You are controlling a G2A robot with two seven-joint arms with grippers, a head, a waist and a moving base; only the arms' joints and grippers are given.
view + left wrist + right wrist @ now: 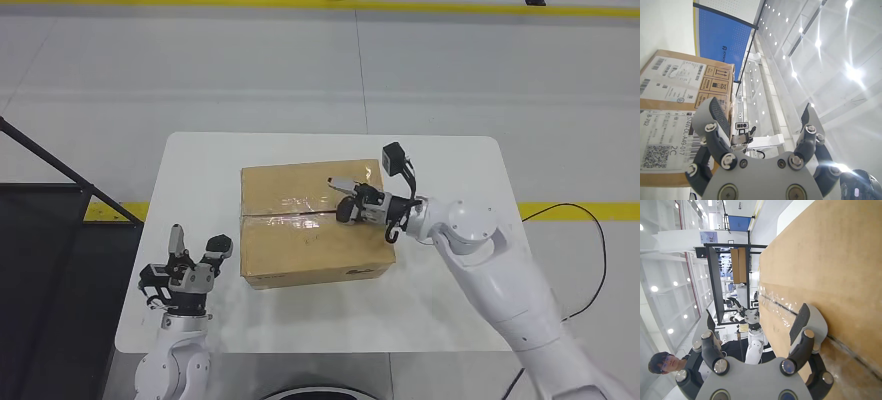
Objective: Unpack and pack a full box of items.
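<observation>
A closed brown cardboard box [315, 222] sits in the middle of the white table [460, 310], its top seam sealed with clear tape [780, 306]. My right gripper [345, 197] is open over the right end of that seam, one finger [806, 321] resting against the lid by the tape. My left gripper [198, 249] is open and holds nothing, standing off the box's left side near the table's front left. In the left wrist view the box's labelled side [674, 106] rises beside my open left gripper [761, 111].
A black frame and dark panel [45, 250] stand just left of the table. White table surface lies free in front of and behind the box. A yellow floor line [580, 210] runs past the right side.
</observation>
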